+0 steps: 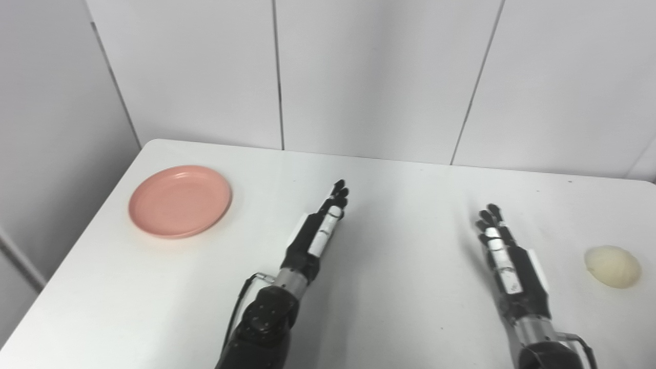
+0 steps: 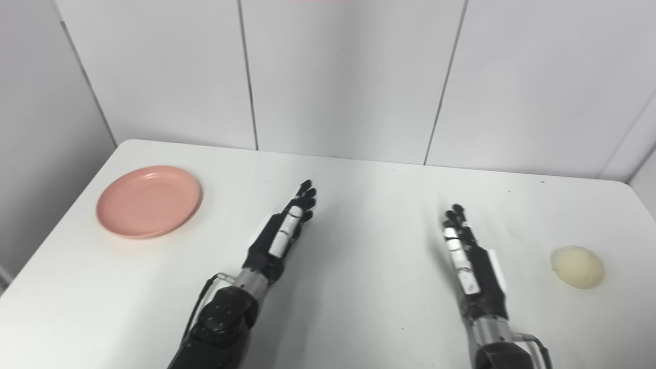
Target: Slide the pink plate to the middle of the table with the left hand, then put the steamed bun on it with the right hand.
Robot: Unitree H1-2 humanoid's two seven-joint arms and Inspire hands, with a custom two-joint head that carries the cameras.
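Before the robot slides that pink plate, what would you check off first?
1. Pink plate empty, flat on the table, far left: ok.
2. Left robot hand holds nothing, fingers straight: ok.
3. Left robot hand touching plate: not ok, it sits apart to the plate's right.
4. Table middle free for the plate: ok, the space between the hands is empty.
5. Steamed bun beside the right robot hand, untouched: ok.
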